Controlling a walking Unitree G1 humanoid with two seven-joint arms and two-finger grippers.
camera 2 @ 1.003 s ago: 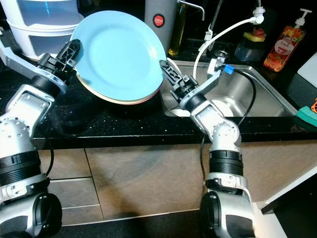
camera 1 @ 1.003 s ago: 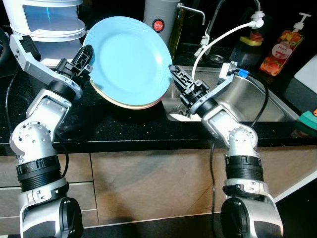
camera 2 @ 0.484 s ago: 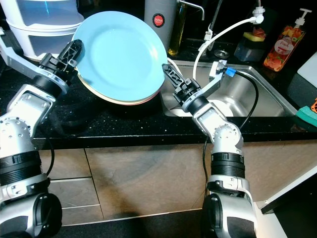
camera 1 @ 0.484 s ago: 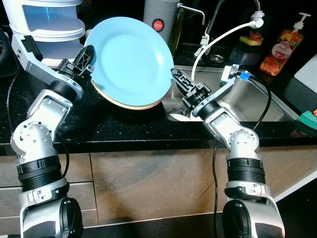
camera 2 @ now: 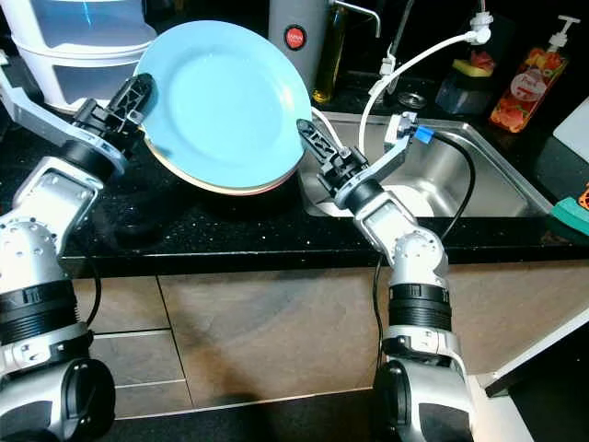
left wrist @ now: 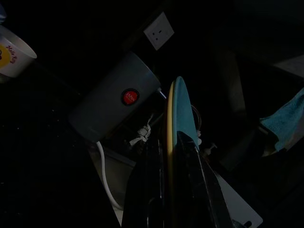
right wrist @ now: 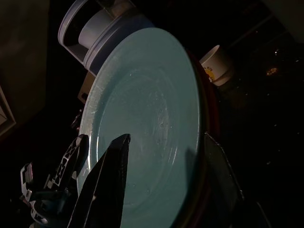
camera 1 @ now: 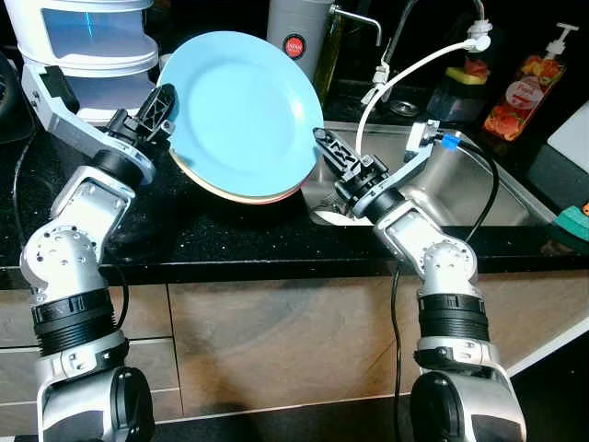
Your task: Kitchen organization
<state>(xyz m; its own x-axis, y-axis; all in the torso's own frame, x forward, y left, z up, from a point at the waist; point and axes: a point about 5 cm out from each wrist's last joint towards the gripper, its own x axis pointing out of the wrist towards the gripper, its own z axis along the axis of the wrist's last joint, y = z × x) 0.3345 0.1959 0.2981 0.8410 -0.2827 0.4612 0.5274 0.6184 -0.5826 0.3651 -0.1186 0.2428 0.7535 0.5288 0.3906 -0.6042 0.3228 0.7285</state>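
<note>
Left hand: clamped on the 9 o'clock rim of the plate stack; the left wrist view has a black finger on each side of the stacked rims, so it is gripping.
Right hand: at the stack's 4 o'clock edge, fingers spread with a wide gap; the right wrist view shows one finger across the blue face and the other behind the rim. It straddles the edge, and I cannot tell whether it presses yet.
Plates: blue plate in front, cream and yellowish rims behind, tilted up on edge, bottom edge held up clear of the black worktop.
Surroundings: sink at 3 o'clock of the stack, grey canister at 12 o'clock.
Step in hand: looks like a two-handed hold on the stack.
Next move: probably the right hand must close before any further lift; one-sided grip risks sliding plates.
</note>
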